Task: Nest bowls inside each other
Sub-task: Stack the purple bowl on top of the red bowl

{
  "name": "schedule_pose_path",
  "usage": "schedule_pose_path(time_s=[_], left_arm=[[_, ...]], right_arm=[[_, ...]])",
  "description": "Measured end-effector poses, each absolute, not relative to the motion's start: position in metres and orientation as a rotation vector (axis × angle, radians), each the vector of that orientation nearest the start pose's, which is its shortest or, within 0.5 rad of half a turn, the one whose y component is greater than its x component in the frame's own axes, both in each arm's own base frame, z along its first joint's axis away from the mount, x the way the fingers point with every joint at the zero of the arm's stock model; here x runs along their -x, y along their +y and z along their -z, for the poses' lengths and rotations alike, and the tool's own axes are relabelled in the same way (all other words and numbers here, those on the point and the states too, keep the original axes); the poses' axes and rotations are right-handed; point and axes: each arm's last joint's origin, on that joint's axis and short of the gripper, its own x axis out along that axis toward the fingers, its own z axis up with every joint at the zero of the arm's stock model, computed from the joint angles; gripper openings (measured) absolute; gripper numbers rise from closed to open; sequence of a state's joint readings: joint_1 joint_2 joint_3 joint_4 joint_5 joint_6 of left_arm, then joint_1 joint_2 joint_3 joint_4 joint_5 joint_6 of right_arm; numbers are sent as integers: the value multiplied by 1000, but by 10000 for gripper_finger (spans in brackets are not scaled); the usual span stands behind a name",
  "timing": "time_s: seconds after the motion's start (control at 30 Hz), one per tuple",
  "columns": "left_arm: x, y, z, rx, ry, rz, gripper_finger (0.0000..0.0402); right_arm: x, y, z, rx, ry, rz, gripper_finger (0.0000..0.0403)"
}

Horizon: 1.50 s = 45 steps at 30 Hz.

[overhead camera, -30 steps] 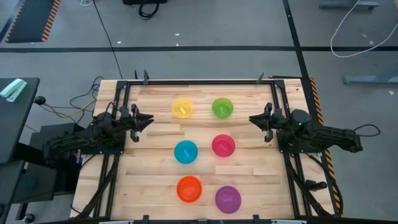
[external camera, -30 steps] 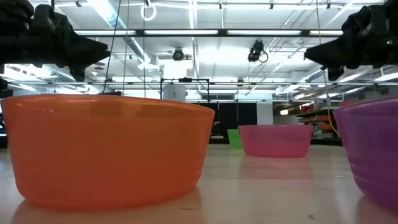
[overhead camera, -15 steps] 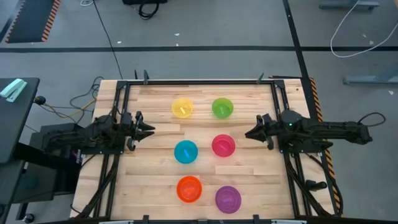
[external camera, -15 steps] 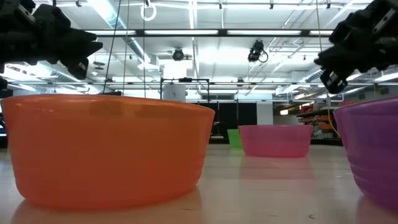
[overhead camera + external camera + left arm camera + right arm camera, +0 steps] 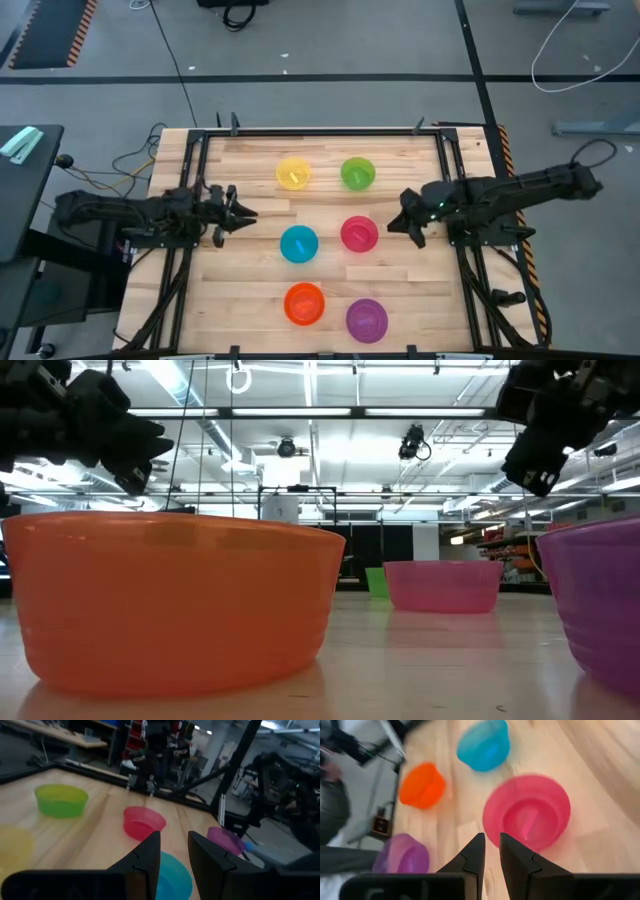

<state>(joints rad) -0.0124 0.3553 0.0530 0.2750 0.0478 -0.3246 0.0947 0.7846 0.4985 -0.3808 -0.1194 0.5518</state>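
Six small bowls stand upright on their bases on the wooden table, in two columns: yellow (image 5: 293, 173), green (image 5: 357, 173), blue (image 5: 299, 244), pink (image 5: 359, 234), orange (image 5: 304, 304) and purple (image 5: 367, 320). My left gripper (image 5: 248, 214) hovers open to the left of the blue bowl (image 5: 175, 870), slightly toward the far edge. My right gripper (image 5: 395, 222) hovers partly open just right of the pink bowl (image 5: 527, 812) and is tipped down toward it. Neither touches a bowl. In the low view both grippers hang high above the orange bowl (image 5: 175, 600) and the purple bowl (image 5: 600, 600).
Black frame rails (image 5: 196, 200) run along the table's left, right and far sides. Bare wood lies between the bowls and the rails. Cables trail on the floor beyond the far edge, and a dark stand (image 5: 25, 190) sits left of the table.
My left gripper has moved toward the table's right and slightly nearer, toward the blue bowl. My right gripper has moved toward the table's left and near edge, toward the pink bowl, and has tipped downward. The bowls have stayed in place.
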Motion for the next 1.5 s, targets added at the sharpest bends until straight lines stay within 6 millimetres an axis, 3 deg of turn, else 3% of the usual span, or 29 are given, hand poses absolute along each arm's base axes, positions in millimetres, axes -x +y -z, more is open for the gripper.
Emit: schedule_pose_path(time_s=[0.33, 0.57, 0.8, 1.2, 1.5], left_arm=[[-149, -14, -200, 231, 154, 110, 107], [-159, -23, -191, 162, 247, 158, 107], [-161, -28, -186, 126, 279, 188, 107], [-159, -34, -184, 58, 296, 234, 107], [-159, -34, -183, 38, 311, 236, 107]], right_arm=[[-193, 80, -196, -589, 1038, 25, 64], [-219, 131, -183, -577, 1158, 59, 64], [-251, 170, -187, -530, 1230, 65, 64], [-267, 186, -164, -586, 1382, 202, 64], [-267, 185, -179, -663, 1303, 224, 64]])
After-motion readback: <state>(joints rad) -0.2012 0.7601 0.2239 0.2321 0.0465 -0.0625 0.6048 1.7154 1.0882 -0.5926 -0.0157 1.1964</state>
